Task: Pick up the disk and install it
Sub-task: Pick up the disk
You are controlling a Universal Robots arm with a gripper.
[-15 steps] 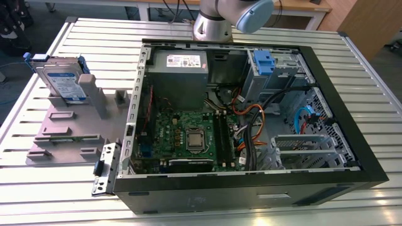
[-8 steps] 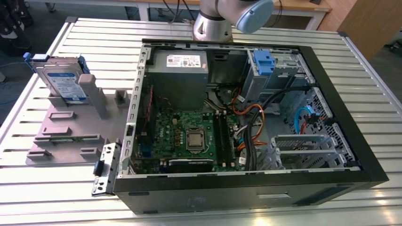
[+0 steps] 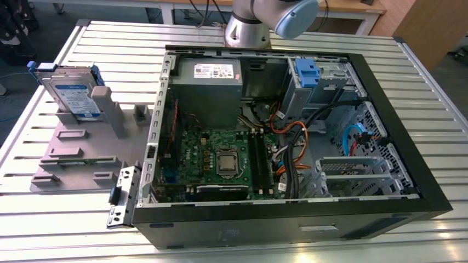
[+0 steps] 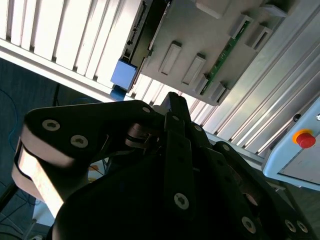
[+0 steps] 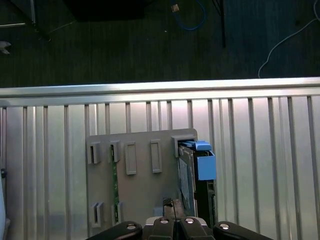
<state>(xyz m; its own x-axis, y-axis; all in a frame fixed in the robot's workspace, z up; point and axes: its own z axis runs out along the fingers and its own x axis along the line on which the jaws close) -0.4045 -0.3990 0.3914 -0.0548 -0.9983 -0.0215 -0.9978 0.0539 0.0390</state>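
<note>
The disk (image 3: 73, 94) stands on edge in a slot of the grey holder tray (image 3: 73, 159), at the exterior view's left of the open computer case (image 3: 292, 219). The gripper (image 5: 170, 204), fingers together and empty, hangs over the tray, apart from the disk.

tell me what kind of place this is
Probably a robotics lab bench: an open computer case lies on a slatted table, the disk stands in a grey fixture beside it, a robot arm nearby.

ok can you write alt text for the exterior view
An open computer case lies on a slatted metal table with its motherboard exposed. At the exterior view's left, the disk stands upright in a grey holder beside the case; the robot arm rises behind the case.
</note>
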